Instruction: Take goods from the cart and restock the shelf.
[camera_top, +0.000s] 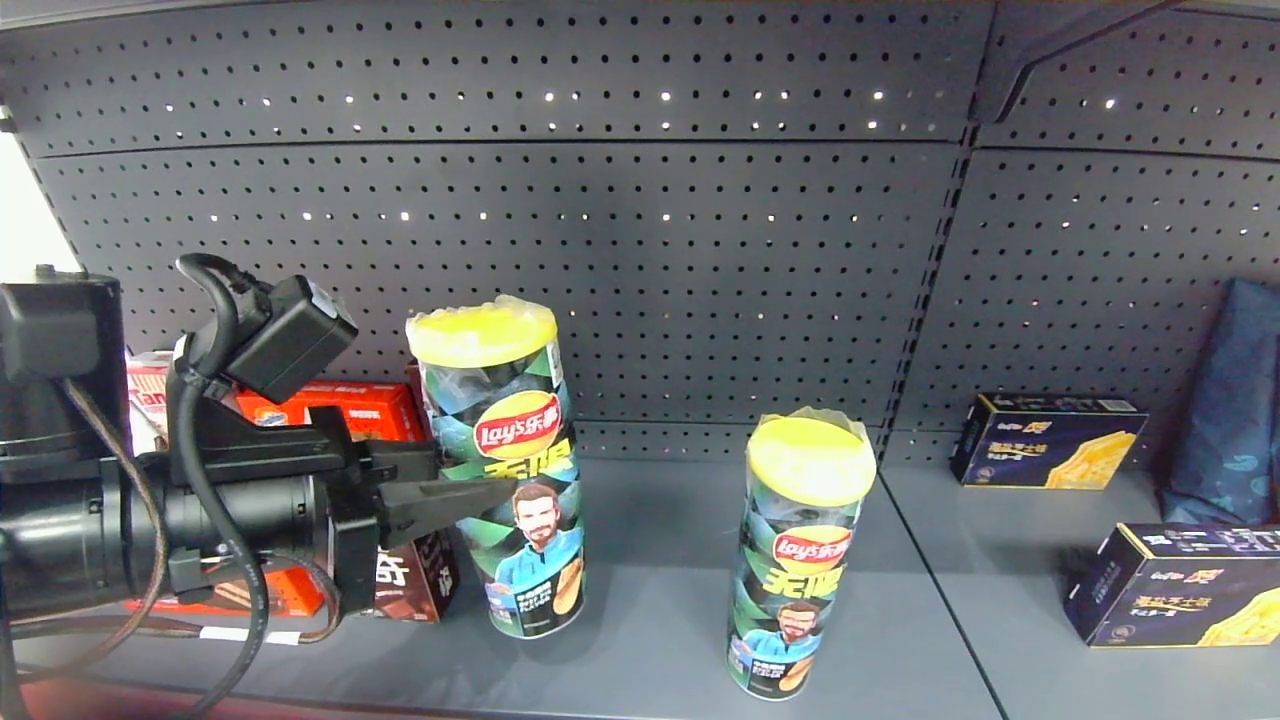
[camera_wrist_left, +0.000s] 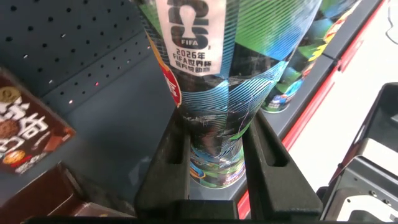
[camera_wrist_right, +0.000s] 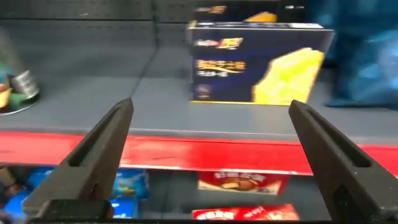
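Presently left gripper (camera_top: 500, 482) jaws pinch can (camera_top: 497, 400) mid-body, likely keeping it upright on shelf (camera_top: 660, 570); right gripper (camera_wrist_right: 211, 121) jaws spread, empty.

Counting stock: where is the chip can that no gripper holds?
In the head view the free chip can stands upright on the shelf, right of the held can and left of the dark blue boxes.
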